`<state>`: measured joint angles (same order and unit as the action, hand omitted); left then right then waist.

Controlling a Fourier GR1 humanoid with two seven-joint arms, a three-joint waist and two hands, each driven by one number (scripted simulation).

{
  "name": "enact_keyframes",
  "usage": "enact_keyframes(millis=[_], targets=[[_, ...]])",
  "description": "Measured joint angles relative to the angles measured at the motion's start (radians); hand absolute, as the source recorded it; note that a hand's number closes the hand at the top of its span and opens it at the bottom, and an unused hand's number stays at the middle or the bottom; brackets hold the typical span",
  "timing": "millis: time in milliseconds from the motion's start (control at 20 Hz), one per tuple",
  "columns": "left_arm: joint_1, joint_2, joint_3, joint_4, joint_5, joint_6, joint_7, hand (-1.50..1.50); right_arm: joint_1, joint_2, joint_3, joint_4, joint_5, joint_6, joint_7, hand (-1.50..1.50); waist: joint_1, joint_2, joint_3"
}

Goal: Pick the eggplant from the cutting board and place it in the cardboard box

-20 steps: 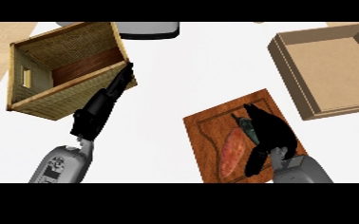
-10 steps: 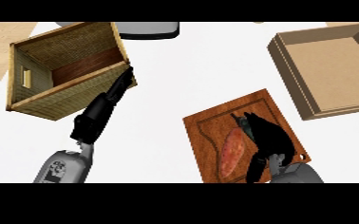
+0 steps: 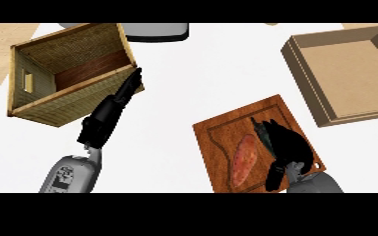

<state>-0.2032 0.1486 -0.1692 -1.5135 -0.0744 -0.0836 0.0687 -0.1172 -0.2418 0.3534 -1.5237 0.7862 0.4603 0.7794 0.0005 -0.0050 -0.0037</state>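
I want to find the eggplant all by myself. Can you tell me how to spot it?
Look at the brown wooden cutting board at the lower right of the white counter. Two things lie on it: a long reddish-orange vegetable, and right of that the eggplant, under the right hand. It is the very dark, nearly black one.

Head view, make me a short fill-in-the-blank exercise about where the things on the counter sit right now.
1. The reddish oblong vegetable lies on the wooden ____.
2. The right robot hand is over the cutting board, while the left robot hand rests beside the ____ basket.
3. The cardboard box sits toward the view's ____ edge.

Missing words: cutting board; wicker; right
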Motion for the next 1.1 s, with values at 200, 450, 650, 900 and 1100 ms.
enact_keyframes(millis=[200, 450, 650, 900, 1100], targets=[[-0.009, -0.004, 0.02, 0.008, -0.001, -0.018, 0.004, 0.0, -0.017, 0.002, -0.012, 0.036, 0.03, -0.009, -0.038, 1.5, 0.001, -0.004, -0.005], [-0.032, -0.011, 0.036, 0.01, -0.005, -0.027, 0.019, 0.0, -0.012, -0.063, -0.011, 0.038, 0.057, -0.043, -0.193, 1.5, 0.0, -0.006, -0.005], [-0.011, -0.005, 0.043, 0.005, -0.001, -0.031, 0.007, 0.0, 0.018, -0.26, -0.036, -0.015, 0.024, -0.087, -0.517, 1.5, -0.011, -0.004, 0.003], [0.002, 0.006, 0.056, -0.001, 0.003, -0.032, 0.001, 0.0, 0.094, -0.455, -0.119, -0.017, 0.0, -0.261, -0.908, 1.5, -0.028, -0.001, 0.007], [0.005, -0.001, 0.052, -0.009, -0.002, -0.027, 0.004, 0.0, 0.143, -0.534, -0.246, 0.063, -0.038, -0.445, -1.158, 1.5, -0.026, 0.002, 0.008]])
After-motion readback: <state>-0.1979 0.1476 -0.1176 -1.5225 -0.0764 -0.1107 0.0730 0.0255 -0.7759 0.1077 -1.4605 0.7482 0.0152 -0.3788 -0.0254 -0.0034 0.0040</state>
